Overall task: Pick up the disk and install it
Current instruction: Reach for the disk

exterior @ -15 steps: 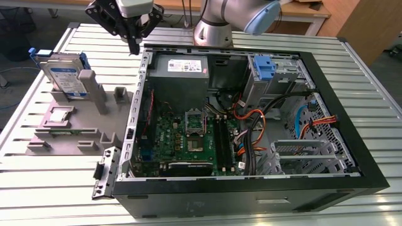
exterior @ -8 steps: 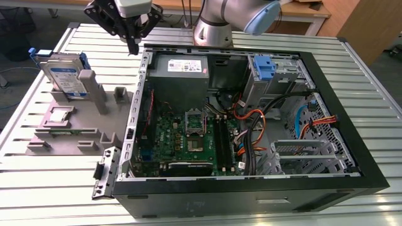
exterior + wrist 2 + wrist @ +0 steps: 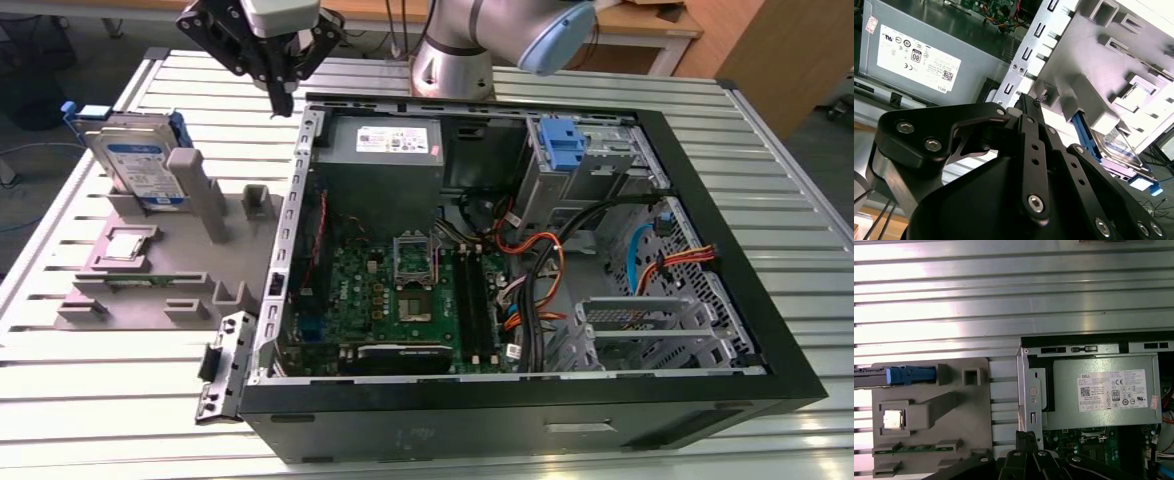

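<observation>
The disk (image 3: 140,160) stands on edge in a slot at the far end of the grey holder (image 3: 147,300), on the exterior view's left. It is silver with a white-and-blue label and blue side rails. My gripper (image 3: 282,100) hangs shut and empty above the table, between the holder and the back corner of the open computer case (image 3: 534,400), to the right of the disk and apart from it. In the first wrist view the disk (image 3: 904,375) is seen edge-on beyond the gripper (image 3: 1026,436). In the second wrist view the disk (image 3: 1116,147) lies past the gripper (image 3: 1026,100).
A small square silver chip (image 3: 123,248) sits in the holder. The case holds a grey power-supply box (image 3: 380,140), a green motherboard (image 3: 400,290), loose cables (image 3: 534,270) and a blue drive bracket (image 3: 563,150). The slatted metal table (image 3: 80,400) surrounds everything.
</observation>
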### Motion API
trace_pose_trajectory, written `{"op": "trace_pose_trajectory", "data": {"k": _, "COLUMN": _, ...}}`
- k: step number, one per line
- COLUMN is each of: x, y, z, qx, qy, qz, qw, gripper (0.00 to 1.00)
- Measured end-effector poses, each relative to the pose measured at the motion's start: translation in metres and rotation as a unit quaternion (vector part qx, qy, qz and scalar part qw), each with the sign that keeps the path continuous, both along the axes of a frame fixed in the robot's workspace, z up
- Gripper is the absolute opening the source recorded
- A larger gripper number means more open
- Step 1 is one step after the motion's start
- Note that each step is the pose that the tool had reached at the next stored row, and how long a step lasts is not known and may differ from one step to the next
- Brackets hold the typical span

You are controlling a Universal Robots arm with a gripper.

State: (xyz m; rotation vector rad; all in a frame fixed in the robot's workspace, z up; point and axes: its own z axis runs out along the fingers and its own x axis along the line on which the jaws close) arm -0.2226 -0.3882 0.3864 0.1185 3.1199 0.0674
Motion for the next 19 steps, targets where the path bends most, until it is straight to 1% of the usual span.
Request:
{"op": "trace_pose_trajectory", "data": {"k": 7, "x": -0.0013, "y": 0.0000, "z": 0.0000, "qx": 0.0000, "qy": 0.0000, "qz": 0.000, "qw": 1.0000, "gripper": 0.10}}
{"op": "trace_pose_trajectory", "data": {"k": 8, "x": -0.0058, "y": 0.0000, "z": -0.0004, "qx": 0.0000, "qy": 0.0000, "qz": 0.000, "qw": 1.0000, "gripper": 0.10}}
{"op": "trace_pose_trajectory", "data": {"k": 11, "x": -0.0072, "y": 0.0000, "z": -0.0005, "qx": 0.0000, "qy": 0.0000, "qz": 0.000, "qw": 1.0000, "gripper": 0.10}}
{"op": "trace_pose_trajectory", "data": {"k": 19, "x": -0.0082, "y": 0.0000, "z": -0.0006, "qx": 0.0000, "qy": 0.0000, "qz": 0.000, "qw": 1.0000, "gripper": 0.10}}
